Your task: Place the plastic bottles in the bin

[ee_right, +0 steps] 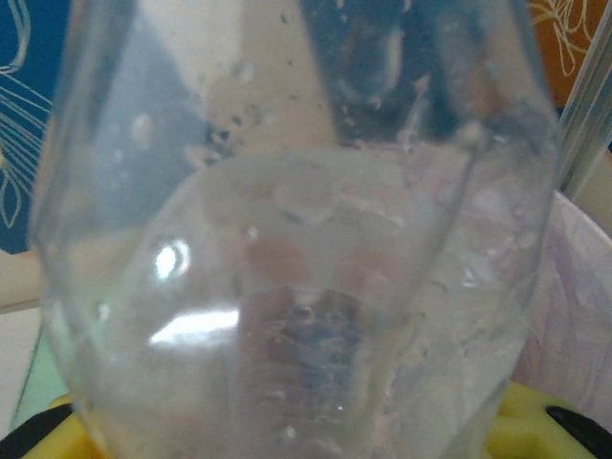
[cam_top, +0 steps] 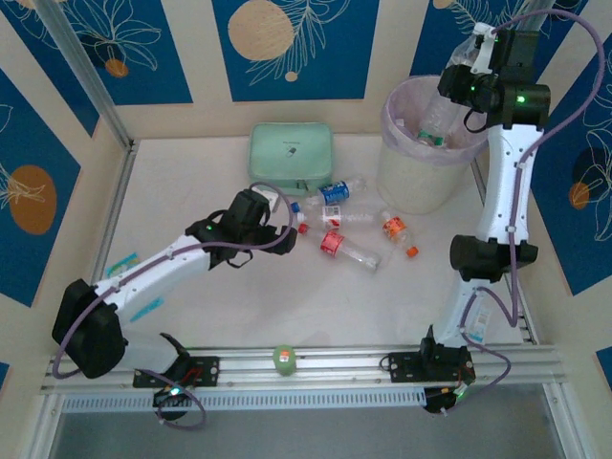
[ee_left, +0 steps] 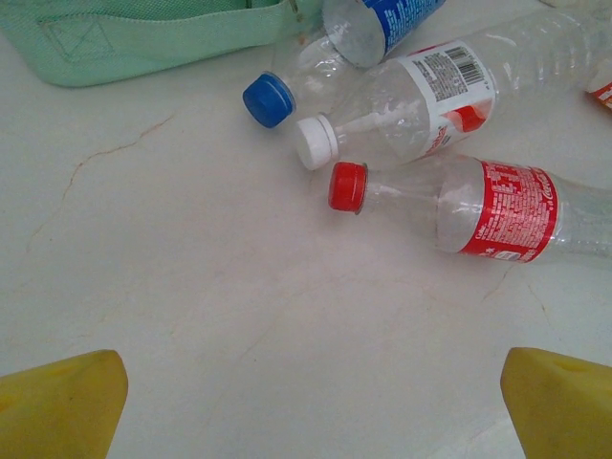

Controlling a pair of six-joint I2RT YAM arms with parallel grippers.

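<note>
Clear plastic bottle [ee_right: 287, 249] sits clamped in the right gripper [cam_top: 470, 61] at upper right, above the round whitish bin [cam_top: 406, 186] with a lilac liner. The left gripper [ee_left: 311, 402] gapes wide, empty, near 3 capped clear bottles [ee_left: 411, 110] lying mid-table.

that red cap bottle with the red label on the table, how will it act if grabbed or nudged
The red-label bottle looks empty and clear, so it is probably very light. It lies on its side on the smooth table, so a nudge would likely roll it. Its thin wall may dent under a squeeze.
</note>
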